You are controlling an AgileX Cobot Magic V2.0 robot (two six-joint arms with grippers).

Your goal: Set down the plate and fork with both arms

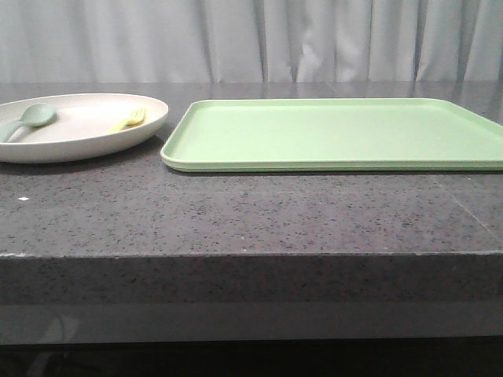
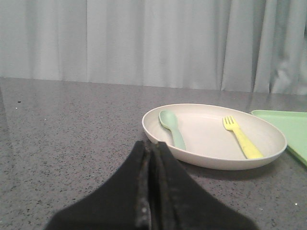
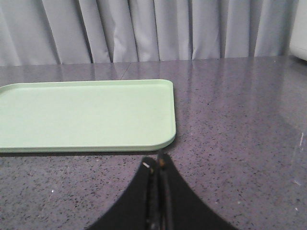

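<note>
The left tool [image 2: 152,148] shows only as a dark tip at the bottom of its wrist picture, its two halves pressed together with nothing between them. The right tool [image 3: 157,165] looks the same at the bottom of its own picture: pressed together, holding nothing. Neither tool appears in the front picture, and no part of either arm does.

Just beyond the left tool, right of centre in that picture, sits the plate [image 2: 211,160] on the table [image 2: 62,129]. The fork [image 2: 242,138] lies in its right half, tines toward the curtain; the spoon [image 2: 171,127] lies in its left half. In the front picture the plate [image 1: 94,145] sits at the upper left, cut off by the left edge, and the fork [image 1: 130,119] is small and hard to make out, probably leaning on the inner rim.

The tray [image 1: 330,133] fills the middle and right, just beside the plate, apparently apart; its right end runs off frame. Bare table lies in front of both.
</note>
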